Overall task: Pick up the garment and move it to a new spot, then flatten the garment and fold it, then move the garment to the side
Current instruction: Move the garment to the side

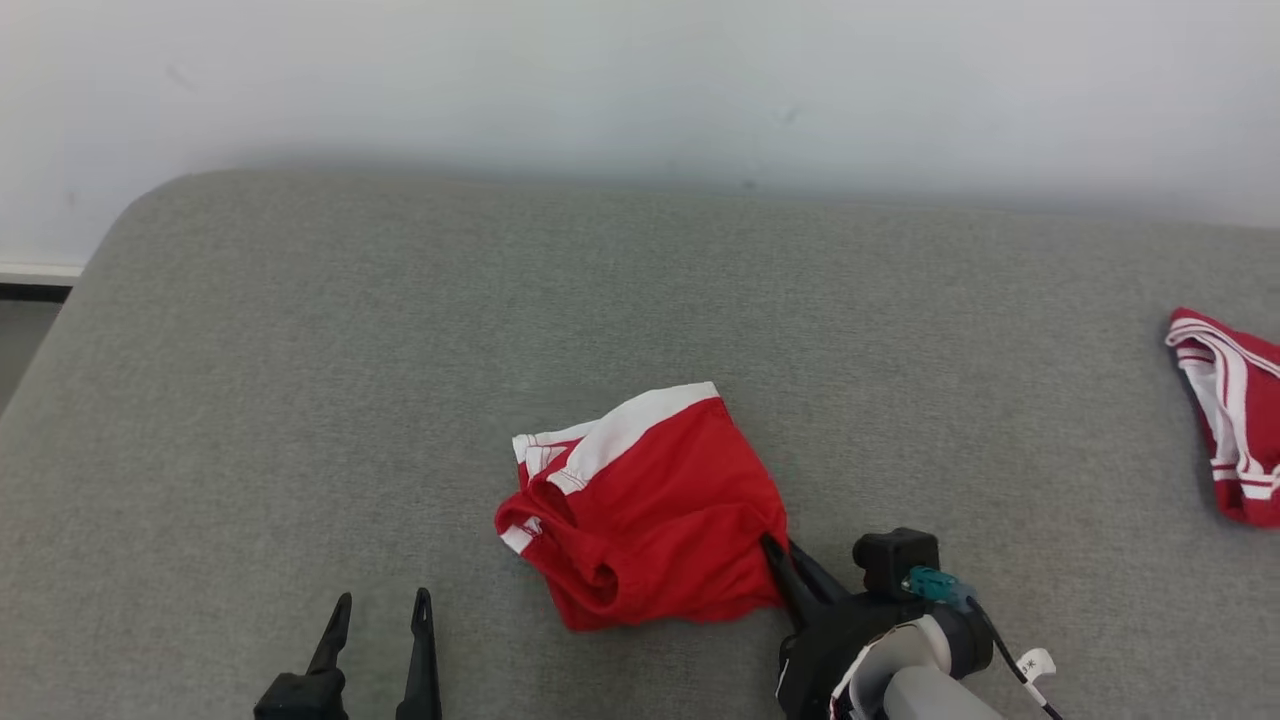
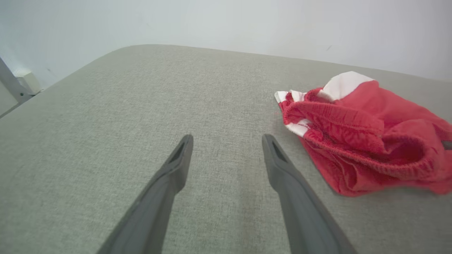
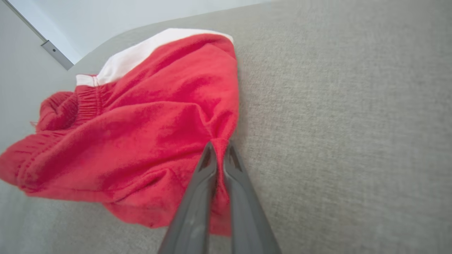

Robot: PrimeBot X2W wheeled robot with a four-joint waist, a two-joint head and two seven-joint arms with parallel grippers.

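Crumpled red shorts (image 1: 650, 510) with white trim, perhaps swim trunks, lie mid-front on the grey bench (image 1: 300, 350). The right gripper (image 3: 219, 151) fingers pinch their edge; left gripper (image 1: 382, 600) fingers stand apart.

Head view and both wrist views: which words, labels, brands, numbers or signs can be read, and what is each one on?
White tag beside the pale right forearm: a few dark marks, too small to read.
Red shorts with white trim: no print or label showing.
Red-and-white garment at the right edge: no text showing.
Nothing legible anywhere else.
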